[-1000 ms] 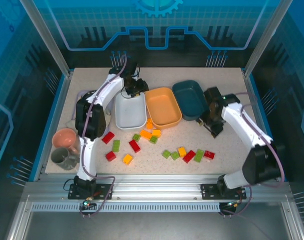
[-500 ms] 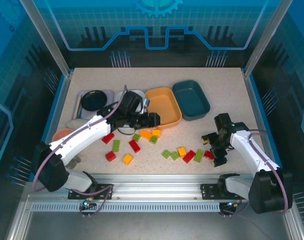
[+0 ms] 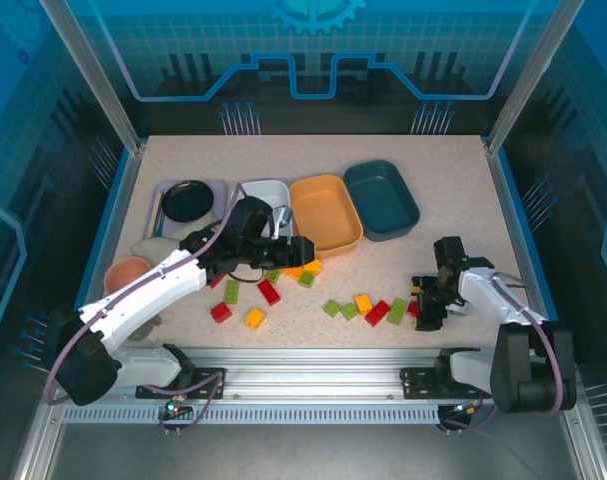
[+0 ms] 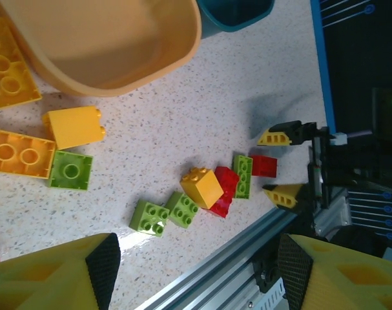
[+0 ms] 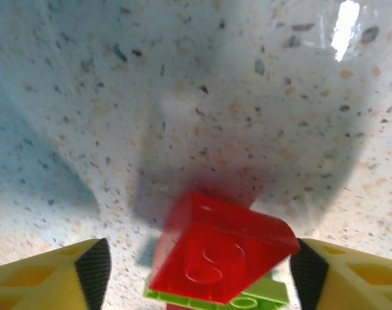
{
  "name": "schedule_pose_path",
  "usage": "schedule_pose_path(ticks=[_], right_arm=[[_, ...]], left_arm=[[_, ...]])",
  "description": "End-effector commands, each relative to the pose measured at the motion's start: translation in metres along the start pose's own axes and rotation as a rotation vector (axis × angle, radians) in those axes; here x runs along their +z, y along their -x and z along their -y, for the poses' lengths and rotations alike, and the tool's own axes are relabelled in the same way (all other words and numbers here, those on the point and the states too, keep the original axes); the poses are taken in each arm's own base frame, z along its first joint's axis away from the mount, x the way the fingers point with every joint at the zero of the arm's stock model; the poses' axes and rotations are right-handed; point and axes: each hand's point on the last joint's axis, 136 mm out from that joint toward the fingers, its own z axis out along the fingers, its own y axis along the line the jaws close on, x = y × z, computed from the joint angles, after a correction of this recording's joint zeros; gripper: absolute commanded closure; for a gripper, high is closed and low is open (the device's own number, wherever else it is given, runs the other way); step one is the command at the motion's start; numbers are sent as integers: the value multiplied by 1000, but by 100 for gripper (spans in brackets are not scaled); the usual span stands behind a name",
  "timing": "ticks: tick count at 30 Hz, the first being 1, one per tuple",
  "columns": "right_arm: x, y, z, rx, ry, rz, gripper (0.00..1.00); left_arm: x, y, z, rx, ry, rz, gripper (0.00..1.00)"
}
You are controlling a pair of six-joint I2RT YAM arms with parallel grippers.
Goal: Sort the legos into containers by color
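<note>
Both nearer than before: left fingers [image 4: 47, 271] wide, right fingers [image 5: 41, 274] wide astride red lego [image 5: 221, 252].

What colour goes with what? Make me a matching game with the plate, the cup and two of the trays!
Things:
1. plate
2. cup
3. tray under the plate
4. tray farthest from the plate

Colours:
A. dark teal
B. pink
C. black
D. lavender

Pairs: 1-C, 2-B, 3-D, 4-A
</note>
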Motion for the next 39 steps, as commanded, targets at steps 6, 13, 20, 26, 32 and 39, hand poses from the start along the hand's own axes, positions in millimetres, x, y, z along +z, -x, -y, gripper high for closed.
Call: schedule_pose_path(ticks=[6, 13, 20, 26, 32, 39], right_arm=[[13, 8, -4, 20, -5, 10, 49], [-19, 15, -32, -123, 67, 105, 72], [-121, -38, -138, -674, 273, 332, 72], [-97, -78, -215, -843, 201, 291, 72], [-44, -83, -265, -885, 22, 234, 73], [-14, -83, -280, -877, -52, 179, 44]], left_arm=[[0, -14, 27, 33, -185, -50, 31], [0, -4, 32, 28, -183, -20, 31], [-7, 35, 11, -55, 14, 73, 31], [-19, 54, -18, -174, 157, 115, 32], [-36, 30, -64, -311, 358, 85, 34], [-38, -35, -111, -466, 478, -33, 36]])
